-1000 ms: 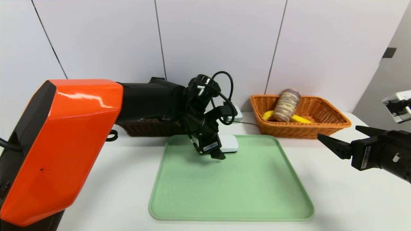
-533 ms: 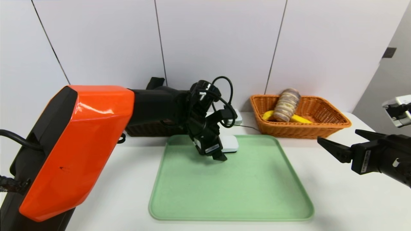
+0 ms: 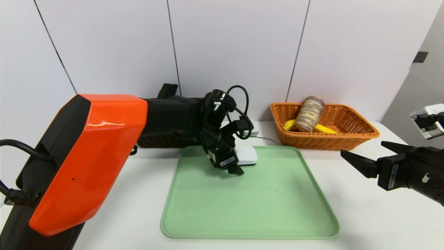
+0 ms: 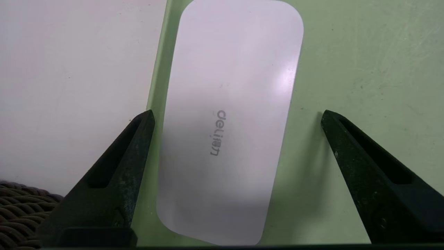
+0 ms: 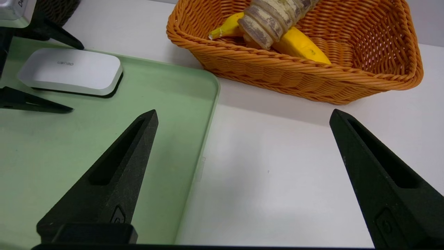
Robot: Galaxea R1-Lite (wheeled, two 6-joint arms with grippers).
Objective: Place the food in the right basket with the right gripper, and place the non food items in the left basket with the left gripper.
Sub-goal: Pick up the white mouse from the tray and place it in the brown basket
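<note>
Occupying the nearest part of the white surface (image 3: 364, 215), the green tray (image 3: 249, 208) lies flat, its near and middle areas bare. At the near right, the right end effector (image 3: 369, 155) hovers above the surface beside the tray's right edge, tilted downward and pointing toward the tray, its two fingers spread wide with nothing between them. Farther in, at the tray's far edge, the white device (image 3: 248, 155) lies flat, one long side along the tray's rim. The left end effector (image 4: 236, 114) is angled down over this device with its fingers wide apart, one on each long side: in the left wrist view one fingertip (image 4: 145, 119) sits over the tray rim and the other (image 4: 329, 119) over the tray floor. Whether either fingertip touches the device cannot be told; no grip is closed on it. Beyond the tray at the far left, the brown basket (image 3: 163, 139) is mostly hidden behind the left arm. At the far right, near the wall, the orange basket (image 3: 357, 133) holds the banana (image 5: 298, 43) with the bread (image 3: 309, 113) leaning across it.
</note>
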